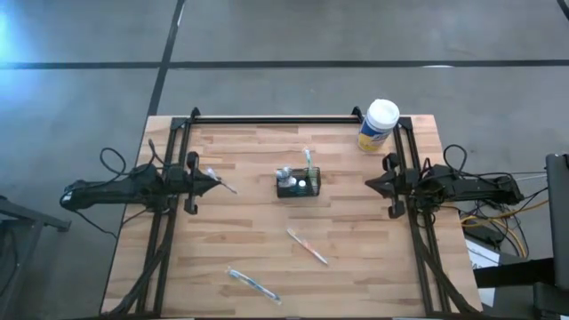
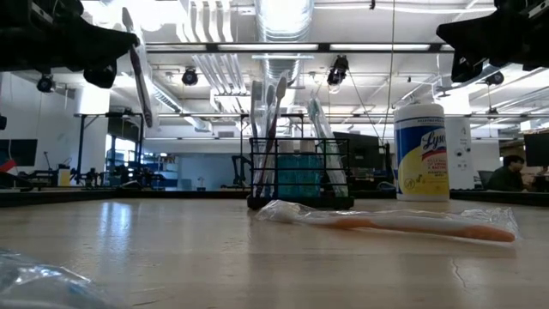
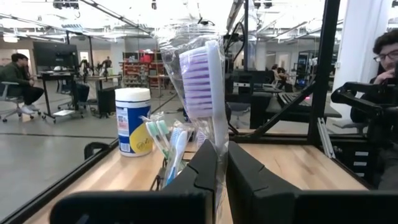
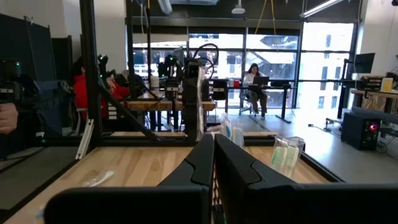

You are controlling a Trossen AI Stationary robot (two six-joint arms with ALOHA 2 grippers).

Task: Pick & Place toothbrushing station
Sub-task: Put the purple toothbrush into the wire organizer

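Observation:
The black wire-mesh caddy (image 1: 298,184) stands on its base at mid-table with several toothbrushes upright in it; it also shows in the low view (image 2: 300,176). My left gripper (image 1: 212,182) hovers left of the caddy, shut on a wrapped toothbrush with purple bristles (image 3: 202,81). My right gripper (image 1: 375,185) hovers right of the caddy, shut and empty (image 4: 213,155). My left gripper pinches the wrapped toothbrush between its two fingers on the handle just below the brush head (image 3: 219,146), through the clear wrapper. The fingers are level and point toward the table's right. The brush is lifted clear of the table, its head sticking out beyond the fingertips (image 2: 137,64).
A white-lidded, yellow-labelled canister (image 1: 380,124) stands at the far right. An orange wrapped toothbrush (image 1: 307,246) lies near the middle, toward the near edge, and a blue wrapped one (image 1: 253,284) lies by the near edge. People sit in the room beyond the table.

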